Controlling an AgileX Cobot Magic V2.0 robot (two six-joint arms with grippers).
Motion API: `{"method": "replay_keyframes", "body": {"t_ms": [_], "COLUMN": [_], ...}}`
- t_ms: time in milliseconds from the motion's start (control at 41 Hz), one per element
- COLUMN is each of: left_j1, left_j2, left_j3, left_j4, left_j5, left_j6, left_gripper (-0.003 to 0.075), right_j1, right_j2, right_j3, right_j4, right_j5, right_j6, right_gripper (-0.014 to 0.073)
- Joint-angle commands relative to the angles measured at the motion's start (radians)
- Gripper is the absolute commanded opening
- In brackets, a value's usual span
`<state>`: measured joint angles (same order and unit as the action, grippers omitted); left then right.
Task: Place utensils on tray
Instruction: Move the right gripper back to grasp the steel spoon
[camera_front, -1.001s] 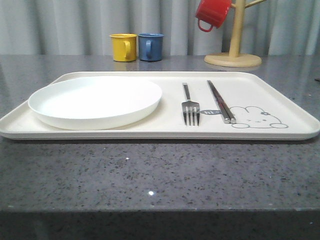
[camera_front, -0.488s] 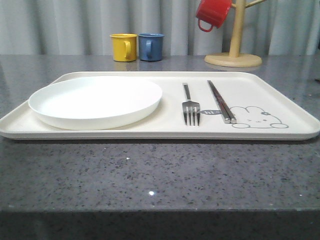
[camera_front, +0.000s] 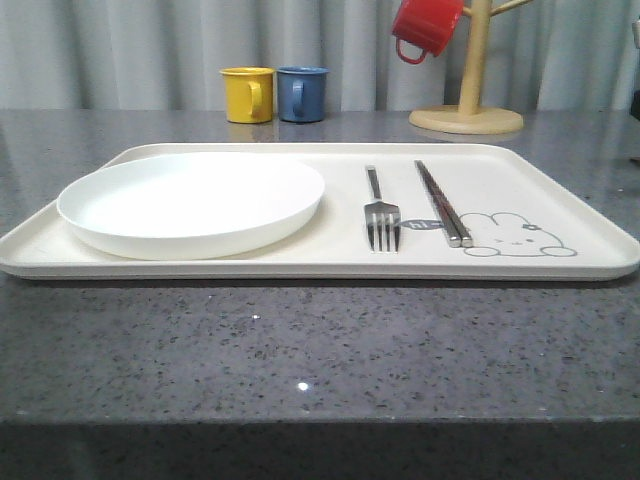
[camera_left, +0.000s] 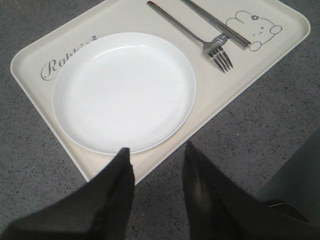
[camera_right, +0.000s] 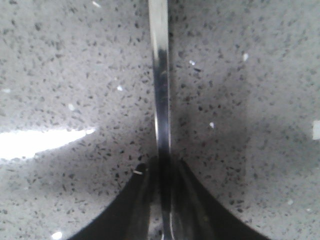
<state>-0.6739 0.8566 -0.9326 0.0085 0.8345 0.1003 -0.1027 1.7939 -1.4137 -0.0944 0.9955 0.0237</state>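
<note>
The cream tray lies on the grey counter with the fork and the pair of chopsticks side by side on its right half, beside the rabbit drawing. In the left wrist view, my left gripper hovers open above the tray at its corner, with nothing between its fingers; fork and chopsticks lie beyond. My right gripper is closing on a slim shiny handle, the spoon, just over the speckled counter; its bowl is out of view.
A round white plate fills the tray's left half. Behind the tray stand a yellow mug and a blue mug. A red mug hangs on a wooden mug tree at the back right.
A small sliver of something has come into the right edge of the front view. Tray, plate, fork and chopsticks have not moved.
</note>
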Motion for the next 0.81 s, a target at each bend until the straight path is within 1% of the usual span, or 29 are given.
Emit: {"method": "replay_keyframes", "body": {"t_ms": [0, 73, 269, 537, 684, 781], "left_j1": [-0.009, -0.009, -0.009, -0.009, -0.009, -0.009], "left_j2": [-0.003, -0.003, -0.003, -0.003, -0.003, -0.003], "left_j3": [-0.025, -0.025, -0.025, -0.025, -0.025, -0.025], "left_j4": [-0.001, -0.001, -0.001, -0.001, -0.001, -0.001], "left_j5": [-0.069, -0.069, -0.069, -0.069, -0.069, -0.069], "left_j6": [-0.008, -0.008, -0.008, -0.008, -0.008, -0.008], "left_gripper": [0.023, 0.023, 0.023, 0.023, 0.023, 0.023], "right_j1": [-0.005, -0.005, -0.005, 0.015, 0.06, 0.112], "right_j2": [-0.043, -0.043, -0.043, -0.082, -0.149, -0.192], "right_j3": [-0.03, -0.03, -0.031, -0.09, -0.103, -0.103], "right_j4": [-0.003, -0.002, -0.002, 0.037, 0.047, 0.078], "right_j5": [-0.013, -0.016, -0.016, 0.029, 0.043, 0.08], "right_j6": [-0.013, -0.024, -0.024, -0.024, -0.024, -0.024], "right_gripper": [0.014, 0.0125, 0.0, -0.0004, -0.0004, -0.0004]}}
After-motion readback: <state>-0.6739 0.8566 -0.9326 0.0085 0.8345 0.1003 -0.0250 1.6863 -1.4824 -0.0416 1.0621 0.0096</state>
